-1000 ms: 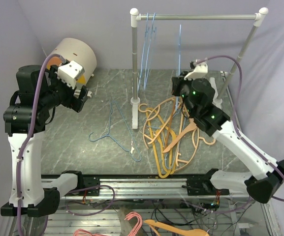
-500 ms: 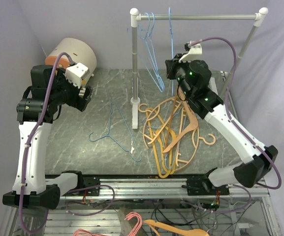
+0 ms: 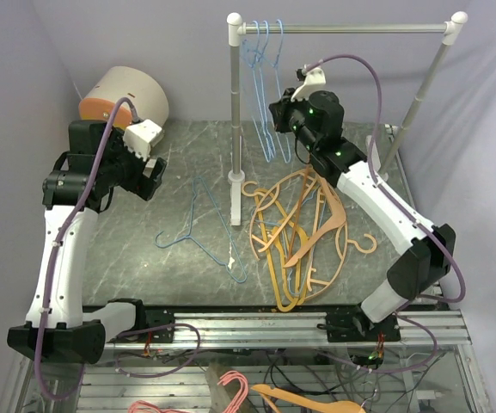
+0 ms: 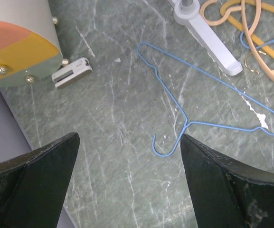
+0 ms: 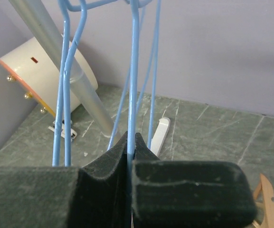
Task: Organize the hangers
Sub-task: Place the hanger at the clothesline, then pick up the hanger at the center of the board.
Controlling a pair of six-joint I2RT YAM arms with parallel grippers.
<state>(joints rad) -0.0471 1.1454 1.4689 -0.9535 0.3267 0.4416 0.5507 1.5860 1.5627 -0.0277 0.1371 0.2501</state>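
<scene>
Leftward along the rail is where the right arm has swung in the last second, carrying its light-blue wire hanger up beside the blue hangers at the left post. The right claw is clamped tight on that wire, pads pressed together with the strand between them. The hooks run out of the top of the wrist view, and from above they bunch so closely that I cannot tell whether the held one sits on the rail.

The left arm's elbow has drifted rightward too. Its left claw gapes as wide as it goes, holding nothing, poised over another blue wire hanger lying flat on the desk. That hanger's far shoulder runs out of the wrist view.

Right of the post's foot, the orange and tan hangers lie in a tangle (too interlocked to count), partly covered by the right forearm. A beige drum fills the back left corner, with a small white clip just beside it. Bare stone lies around the flat hanger, and the rail is unoccupied from the arm to the right post.
</scene>
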